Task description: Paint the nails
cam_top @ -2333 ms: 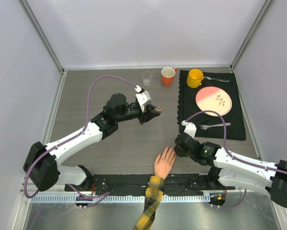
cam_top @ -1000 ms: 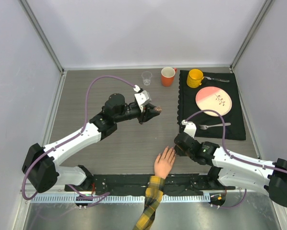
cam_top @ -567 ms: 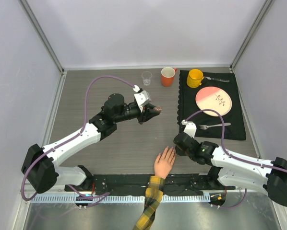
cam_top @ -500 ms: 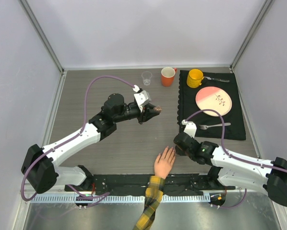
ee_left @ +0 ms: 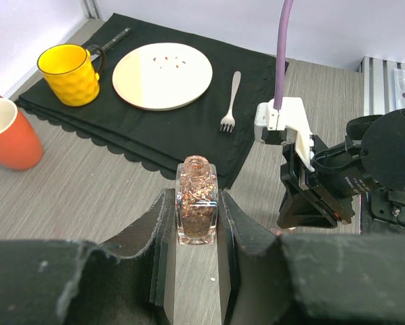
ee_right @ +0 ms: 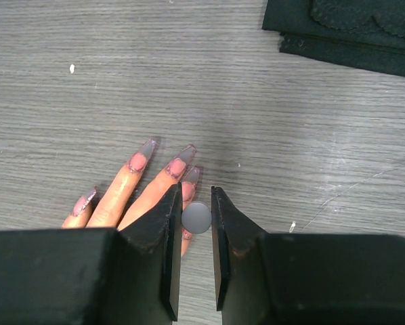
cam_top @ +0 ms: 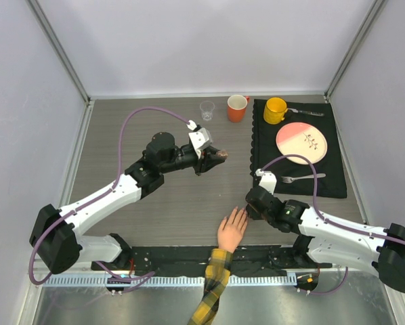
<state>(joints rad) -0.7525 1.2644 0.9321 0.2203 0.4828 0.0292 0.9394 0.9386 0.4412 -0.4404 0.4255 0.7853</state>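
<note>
A: So, where are the nails (ee_right: 146, 150)?

B: On the fake hand (cam_top: 231, 230), which lies flat on the table (cam_top: 168, 203) near its front edge, between the two arm bases. Its fingers point away from the bases, and its yellow-and-black plaid sleeve (cam_top: 212, 288) trails off the near side. The nails are long and pointed, pinkish at the base and greyish toward the tips.

A: And the right end effector (ee_right: 196, 202)?

B: It hangs right over those fingertips. Its jaws are nearly together, pinching a small grey round piece (ee_right: 196, 218). I cannot tell what that piece is, nor whether it touches a nail; in the wrist view it sits over the tip of one finger.

A: What about the left end effector (cam_top: 215, 158)?

B: It is well apart from the hand, up above the middle of the table. Its jaws are clamped on the sides of a small clear bottle (ee_left: 197, 210) full of coppery-pink glitter, held upright with its neck uncapped.

A: Anything else there?

B: A black placemat (cam_top: 328, 179) on the right carries a yellow mug (cam_top: 275, 110), a pink and cream plate (cam_top: 301, 142) and a fork (cam_top: 301, 178). Just left of it stand an orange mug (cam_top: 237, 107) and a small clear glass (cam_top: 207, 110)
</note>
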